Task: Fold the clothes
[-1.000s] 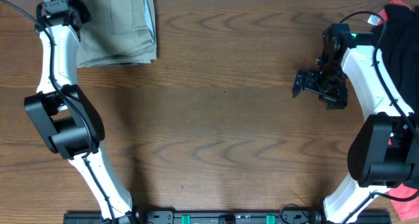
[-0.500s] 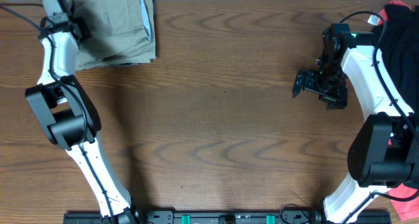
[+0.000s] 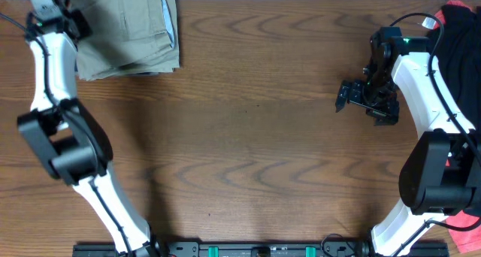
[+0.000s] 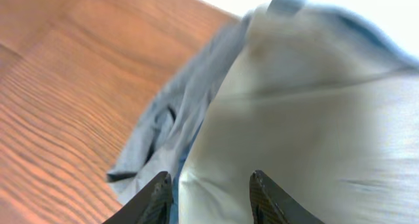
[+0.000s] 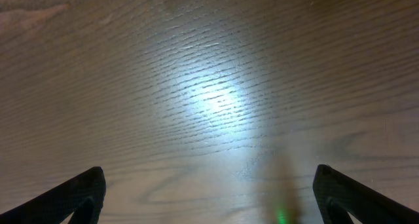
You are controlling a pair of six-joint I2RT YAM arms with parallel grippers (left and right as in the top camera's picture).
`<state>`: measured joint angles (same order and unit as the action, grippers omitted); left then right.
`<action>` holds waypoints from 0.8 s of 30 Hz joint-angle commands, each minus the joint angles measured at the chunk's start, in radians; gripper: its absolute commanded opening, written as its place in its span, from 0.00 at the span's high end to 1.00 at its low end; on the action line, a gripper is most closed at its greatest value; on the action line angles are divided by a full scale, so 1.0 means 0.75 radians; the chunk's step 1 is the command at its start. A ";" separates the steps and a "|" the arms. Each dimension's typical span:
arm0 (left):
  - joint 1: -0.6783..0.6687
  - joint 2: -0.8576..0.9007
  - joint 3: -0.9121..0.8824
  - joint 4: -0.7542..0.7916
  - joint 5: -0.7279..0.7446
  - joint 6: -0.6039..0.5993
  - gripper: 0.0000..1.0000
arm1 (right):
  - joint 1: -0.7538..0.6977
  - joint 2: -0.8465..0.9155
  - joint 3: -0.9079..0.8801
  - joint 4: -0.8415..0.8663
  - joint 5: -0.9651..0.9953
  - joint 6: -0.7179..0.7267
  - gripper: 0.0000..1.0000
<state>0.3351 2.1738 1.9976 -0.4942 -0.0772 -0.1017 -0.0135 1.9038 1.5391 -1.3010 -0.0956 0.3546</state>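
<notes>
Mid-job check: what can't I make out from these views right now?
- Overhead: shorts, top edge cut off by the frame, partly covered by the left arm.
- Left wrist: blurred; unclear whether the fingers of the left gripper touch the cloth, or whether the blue-grey fabric belongs to the shorts.
- Overhead: black and red garments, cut by the right edge, partly under the right arm.

Overhead straight down; left wrist close over shorts (image 4: 314, 119), right over table (image 5: 209, 99).
</notes>
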 commanded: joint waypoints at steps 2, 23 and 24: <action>-0.031 -0.197 0.017 -0.094 0.070 -0.108 0.60 | 0.001 -0.003 0.017 0.000 0.013 -0.015 0.01; -0.005 0.119 -0.027 -0.248 0.077 -0.102 0.61 | 0.001 -0.003 0.017 0.000 0.013 -0.016 0.01; 0.006 0.128 -0.027 -0.248 0.077 -0.102 0.61 | 0.001 -0.003 0.017 0.000 0.013 -0.015 0.01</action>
<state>0.3141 2.2539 1.9804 -0.6773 -0.0246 -0.1650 -0.0135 1.9038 1.5391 -1.3006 -0.0956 0.3546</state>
